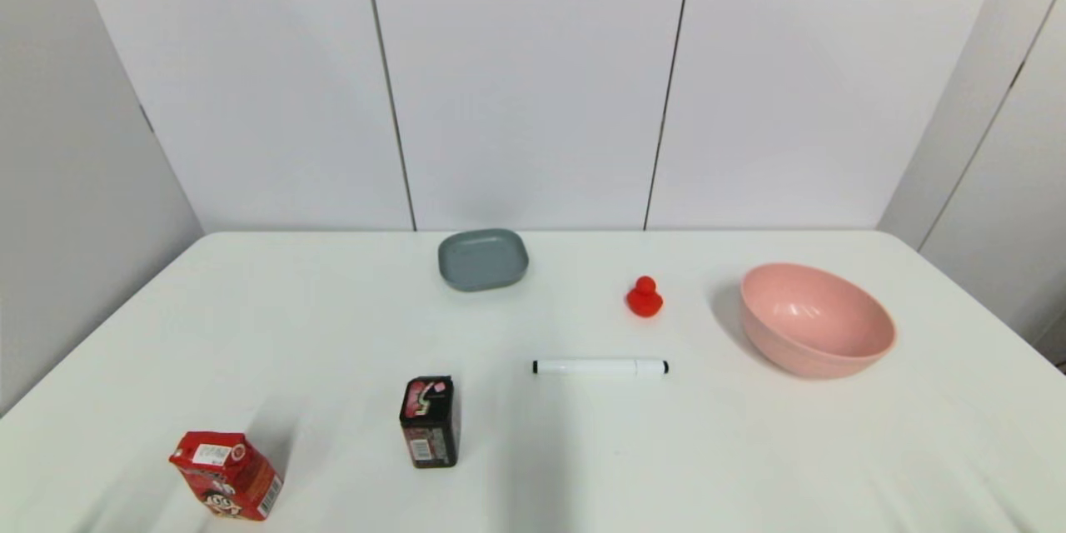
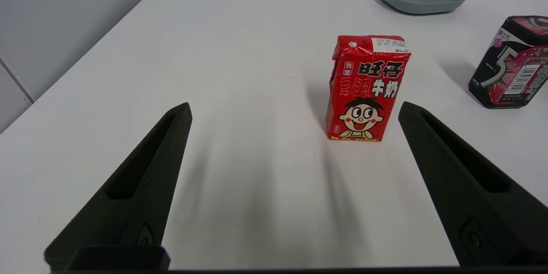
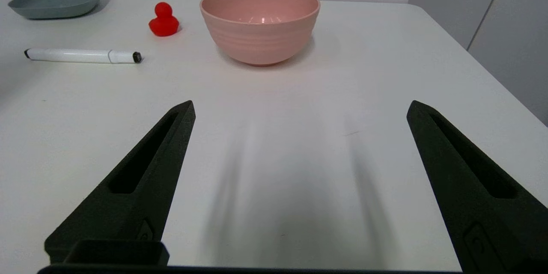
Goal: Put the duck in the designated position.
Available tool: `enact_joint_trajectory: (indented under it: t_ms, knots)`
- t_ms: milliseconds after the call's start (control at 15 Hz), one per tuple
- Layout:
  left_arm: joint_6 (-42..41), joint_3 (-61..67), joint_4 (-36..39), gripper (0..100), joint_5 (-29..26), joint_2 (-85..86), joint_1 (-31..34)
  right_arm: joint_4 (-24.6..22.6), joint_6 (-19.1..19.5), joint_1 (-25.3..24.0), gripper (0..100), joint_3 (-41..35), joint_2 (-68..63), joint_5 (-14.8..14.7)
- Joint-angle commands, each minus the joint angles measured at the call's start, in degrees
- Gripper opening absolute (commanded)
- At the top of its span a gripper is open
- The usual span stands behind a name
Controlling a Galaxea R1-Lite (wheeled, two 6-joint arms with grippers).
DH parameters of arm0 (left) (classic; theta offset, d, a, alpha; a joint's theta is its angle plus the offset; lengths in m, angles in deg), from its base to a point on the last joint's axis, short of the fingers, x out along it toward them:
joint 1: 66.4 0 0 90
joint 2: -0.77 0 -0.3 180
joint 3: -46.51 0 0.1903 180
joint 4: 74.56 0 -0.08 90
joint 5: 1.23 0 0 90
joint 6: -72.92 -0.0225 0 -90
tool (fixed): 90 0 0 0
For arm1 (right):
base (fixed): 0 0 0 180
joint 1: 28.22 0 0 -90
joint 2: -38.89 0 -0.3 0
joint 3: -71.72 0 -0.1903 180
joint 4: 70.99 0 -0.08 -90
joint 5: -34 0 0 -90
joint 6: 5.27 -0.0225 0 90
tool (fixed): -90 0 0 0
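Duck (image 1: pixel 644 297) flanked by bowl (image 1: pixel 816 319), marker (image 1: pixel 600 366).

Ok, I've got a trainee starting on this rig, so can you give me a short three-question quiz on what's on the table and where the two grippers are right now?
1. True or false: the duck sits inside the pink bowl.
2. Which thing lies nearest the duck on the robot's side? A) white marker B) grey dish C) red carton
3. Fill in: the fingers of the left gripper and right gripper are both ____.

Key
1. False: it stands on the table, apart from the bowl, on the bowl's left.
2. A
3. open; neither holds anything.
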Motion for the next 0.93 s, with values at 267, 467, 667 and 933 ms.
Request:
enact_joint_trajectory:
  t_ms: [267, 467, 667, 933]
  knots:
    - [0.0, 0.0, -0.04, 100, -0.04, 0.0, 0.02, -0.02, 0.05, -0.01, 100, -0.53, -0.07, 0.05]
    - [0.0, 0.0, -0.04, 100, -0.04, 0.0, 0.02, -0.02, 0.05, -0.01, 100, -0.53, -0.07, 0.05]
    - [0.09, 0.0, -0.04, 100, 0.05, 0.0, 0.02, -0.02, 0.05, -0.01, 100, -0.53, -0.07, 0.05]
    - [1.06, -0.26, -0.13, 100, 1.02, -5.36, 0.02, -0.02, 0.05, -0.01, 100, -0.53, -0.07, 0.05]
